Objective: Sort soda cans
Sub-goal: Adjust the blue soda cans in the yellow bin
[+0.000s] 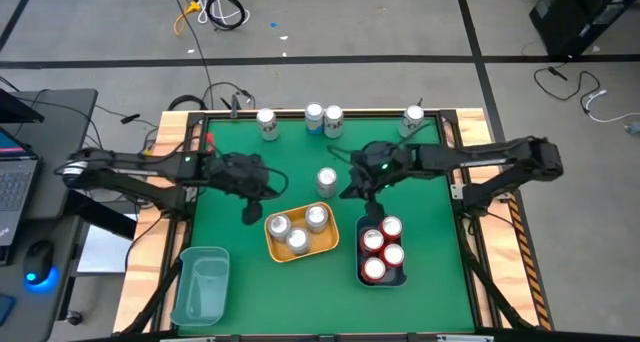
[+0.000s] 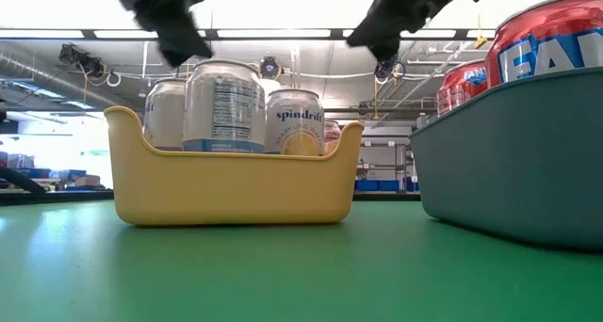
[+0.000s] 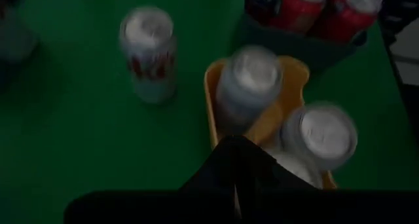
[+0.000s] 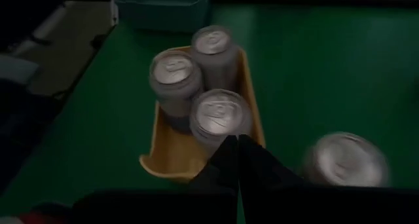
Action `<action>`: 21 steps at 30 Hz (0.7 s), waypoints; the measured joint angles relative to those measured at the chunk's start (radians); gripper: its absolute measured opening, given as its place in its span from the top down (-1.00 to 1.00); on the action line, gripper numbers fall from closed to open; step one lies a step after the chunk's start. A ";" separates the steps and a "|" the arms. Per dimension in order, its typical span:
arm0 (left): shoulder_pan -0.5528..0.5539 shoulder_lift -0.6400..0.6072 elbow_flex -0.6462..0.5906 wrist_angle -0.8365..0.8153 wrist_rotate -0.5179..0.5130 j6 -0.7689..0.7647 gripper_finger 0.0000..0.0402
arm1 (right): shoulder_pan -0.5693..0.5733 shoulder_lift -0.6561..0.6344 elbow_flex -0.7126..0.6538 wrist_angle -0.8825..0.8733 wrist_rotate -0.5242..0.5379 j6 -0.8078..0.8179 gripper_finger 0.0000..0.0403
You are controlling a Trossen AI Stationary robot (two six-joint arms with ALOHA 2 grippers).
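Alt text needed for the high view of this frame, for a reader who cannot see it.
Three silver cans sit in a yellow bin and red cans in a dark bin; both bins stand on the green table. Five cans stand loose. The left gripper and right gripper hover nearby.

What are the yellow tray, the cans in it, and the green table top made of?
The yellow tray looks like moulded plastic: smooth, matte, with rounded corners. The cans seem to be thin metal, with shiny silver tops and printed labels. The green table top looks like a matte mat or felt; which one, I cannot tell.
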 joint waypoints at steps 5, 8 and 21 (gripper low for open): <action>0.000 -0.132 -0.135 -0.004 0.013 -0.102 1.00 | 0.023 0.101 0.043 -0.044 0.021 0.030 1.00; 0.000 -0.187 -0.207 -0.009 0.042 -0.141 1.00 | 0.035 0.151 0.072 -0.076 0.047 0.042 1.00; -0.042 -0.218 -0.356 -0.017 0.217 -0.229 1.00 | 0.079 0.293 0.082 -0.058 0.046 0.152 1.00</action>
